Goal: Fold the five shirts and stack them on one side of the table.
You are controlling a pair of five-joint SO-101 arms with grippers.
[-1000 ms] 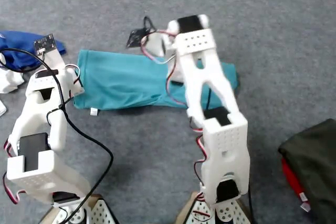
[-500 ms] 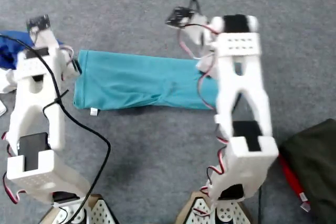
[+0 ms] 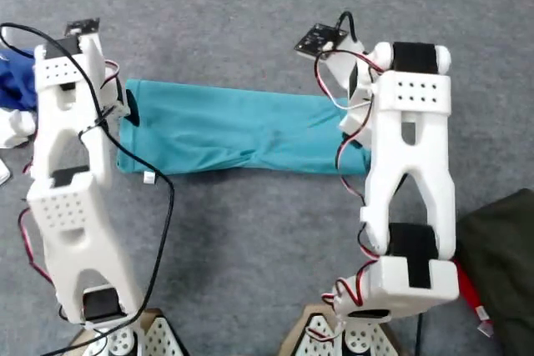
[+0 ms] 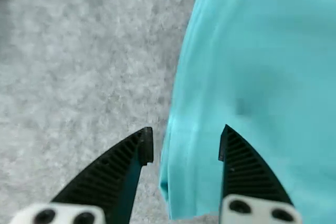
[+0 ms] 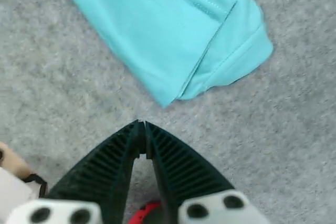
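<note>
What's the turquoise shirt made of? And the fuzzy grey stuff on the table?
The flat turquoise shirt looks like thin, smooth knit cloth, maybe cotton or polyester: it lies limp with soft wrinkles, has stitched hems and does not shine. The grey table covering looks like felt or short carpet, since its surface is fuzzy and speckled up close.

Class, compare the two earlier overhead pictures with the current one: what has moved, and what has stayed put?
The right gripper swung from over the middle of the teal shirt to its end nearest the dark shirt; it is shut and holds nothing. The left gripper reached forward to the other end, open astride the edge. All shirts, including the blue shirt, stayed put.
</note>
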